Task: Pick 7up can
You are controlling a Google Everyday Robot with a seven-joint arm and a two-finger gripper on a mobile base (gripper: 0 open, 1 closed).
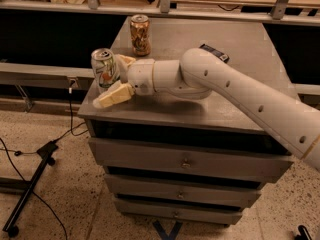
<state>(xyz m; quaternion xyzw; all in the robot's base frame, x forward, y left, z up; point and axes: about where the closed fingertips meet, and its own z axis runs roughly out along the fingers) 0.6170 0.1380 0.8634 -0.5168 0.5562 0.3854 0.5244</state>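
The 7up can [103, 68], white with green and red marking and a silver top, stands upright near the left edge of the grey cabinet top [200, 109]. My gripper [111, 81] reaches in from the right and is open. Its near finger [113, 95] lies in front of the can and its far finger [125, 60] is behind it. The can stands in the gap between them, close to the fingertips. I cannot tell whether either finger touches it.
An orange-brown patterned can [140, 34] stands upright farther back on the cabinet. A small dark object [215, 53] lies behind my arm. The cabinet has drawers [185, 160] below. A stand and cables [35, 174] are on the floor at left. Shelving runs behind.
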